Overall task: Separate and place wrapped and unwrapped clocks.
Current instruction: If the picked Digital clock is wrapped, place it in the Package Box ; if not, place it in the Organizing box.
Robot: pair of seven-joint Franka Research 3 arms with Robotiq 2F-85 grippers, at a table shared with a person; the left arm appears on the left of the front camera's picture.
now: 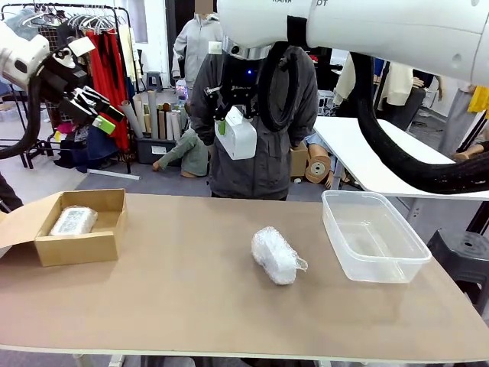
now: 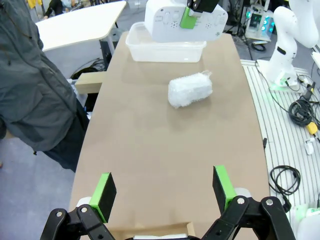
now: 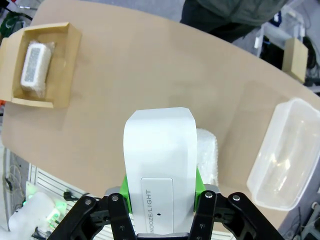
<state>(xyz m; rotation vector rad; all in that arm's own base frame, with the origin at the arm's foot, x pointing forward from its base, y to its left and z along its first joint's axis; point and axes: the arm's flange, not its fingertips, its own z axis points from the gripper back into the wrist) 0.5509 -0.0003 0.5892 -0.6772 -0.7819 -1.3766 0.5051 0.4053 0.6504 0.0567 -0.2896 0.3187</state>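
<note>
My right gripper [image 1: 228, 122] hangs high over the table's far middle, shut on the bare white clock [image 1: 239, 138]. In the right wrist view that clock [image 3: 160, 160] fills the space between the green pads [image 3: 198, 186]. Below it on the table lies a bubble-wrapped clock [image 1: 276, 256], also seen as a wrapped bundle [image 2: 190, 90] from the left wrist and half hidden behind the held clock [image 3: 208, 155]. A second wrapped clock [image 1: 74, 220] rests inside the cardboard box [image 1: 84, 248]. My left gripper [image 1: 107, 113] is raised at the far left, open, its pads [image 2: 105, 190] holding nothing.
A clear plastic tub [image 1: 412, 252] stands at the table's right side. The open cardboard box [image 3: 65, 65] sits at the left edge. A person in a dark jacket [image 1: 267, 160] stands at the far side, behind the held clock. Bare tabletop lies between box and bundle.
</note>
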